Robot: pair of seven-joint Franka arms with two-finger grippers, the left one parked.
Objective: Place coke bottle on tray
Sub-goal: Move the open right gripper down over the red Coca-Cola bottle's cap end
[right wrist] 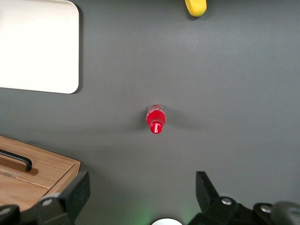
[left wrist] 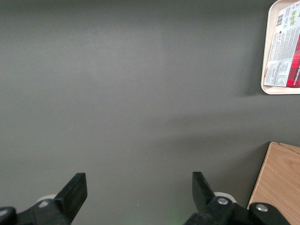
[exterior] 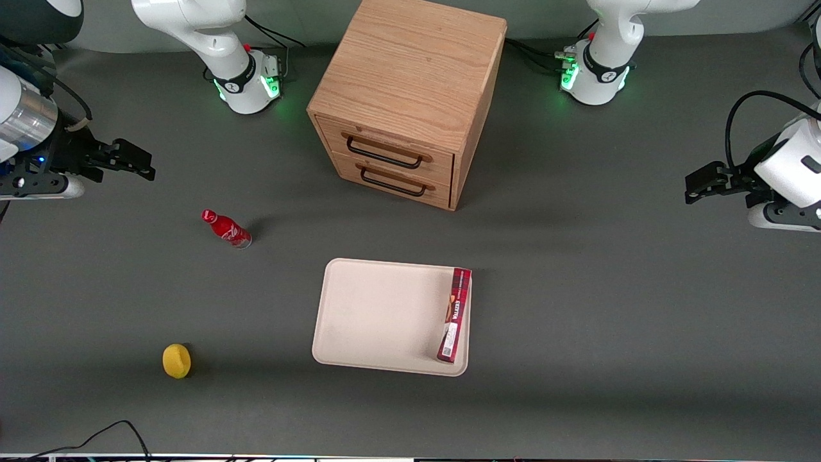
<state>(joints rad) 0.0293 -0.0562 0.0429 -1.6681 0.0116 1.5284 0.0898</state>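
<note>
Red coke bottle [exterior: 226, 228] upright on table, well apart from tray [exterior: 378, 314]. Approach step: gripper [exterior: 131, 160] spread wide, empty, up high. Next: descend, straddle cap, pinch.

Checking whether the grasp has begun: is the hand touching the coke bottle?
Apart. The front view shows the open hand raised toward the working arm's end, with bare table between it and the upright coke bottle.

No wording could be read. The coke bottle [exterior: 227, 229] bore white script, too small to make out. The dark-red box [exterior: 454, 314] carried illegible white lettering, plus a barcode and fine print. The gripper [exterior: 142, 163] hung spread-fingered at the working arm's end.
</note>
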